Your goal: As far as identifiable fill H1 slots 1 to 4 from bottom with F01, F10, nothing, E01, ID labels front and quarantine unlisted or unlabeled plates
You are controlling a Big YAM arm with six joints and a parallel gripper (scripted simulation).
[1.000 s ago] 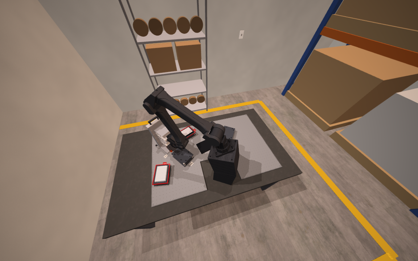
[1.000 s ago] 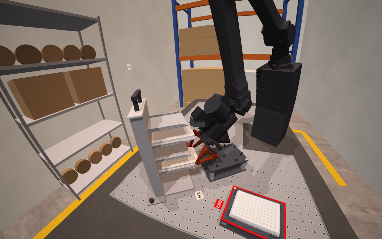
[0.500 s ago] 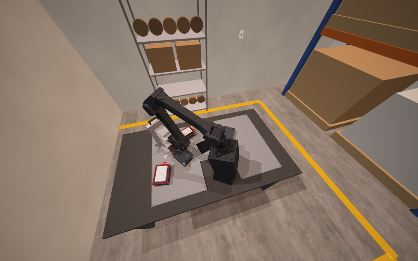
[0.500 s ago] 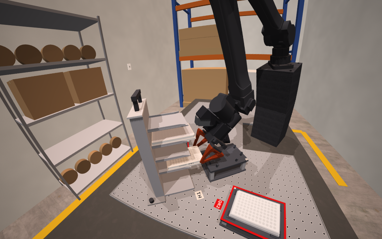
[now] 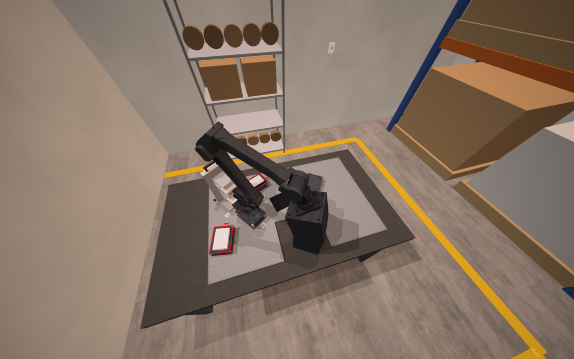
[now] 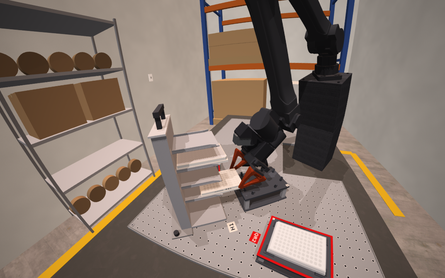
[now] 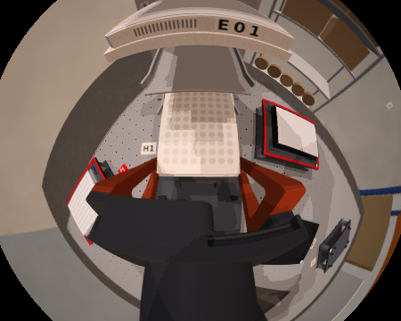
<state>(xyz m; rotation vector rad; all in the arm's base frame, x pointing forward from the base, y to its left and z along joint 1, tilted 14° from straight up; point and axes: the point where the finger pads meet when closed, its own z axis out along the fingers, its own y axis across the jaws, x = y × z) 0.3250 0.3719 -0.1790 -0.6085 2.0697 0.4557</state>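
The plate hotel H1 (image 6: 163, 165) (image 5: 215, 187) stands at the back left of the deck. Its top slot holds a plate labelled E01 (image 6: 199, 157) (image 7: 195, 36), label to the front. The slot below it is empty. My gripper (image 6: 236, 175) (image 7: 198, 161) (image 5: 235, 200) has its red fingers on both long sides of a white well plate (image 6: 217, 185) (image 7: 197, 125). That plate sticks far out of the second slot from the bottom. Its front end is hidden, so I read no label. The bottom shelf is empty.
A white plate (image 6: 298, 247) (image 5: 220, 239) sits in the red-framed nest QR2. Another white plate (image 5: 257, 180) (image 7: 296, 134) sits in a second red-framed nest. An empty dark nest (image 6: 265, 193) (image 5: 251, 218) lies under my wrist. The arm's pedestal (image 6: 321, 121) stands behind it.
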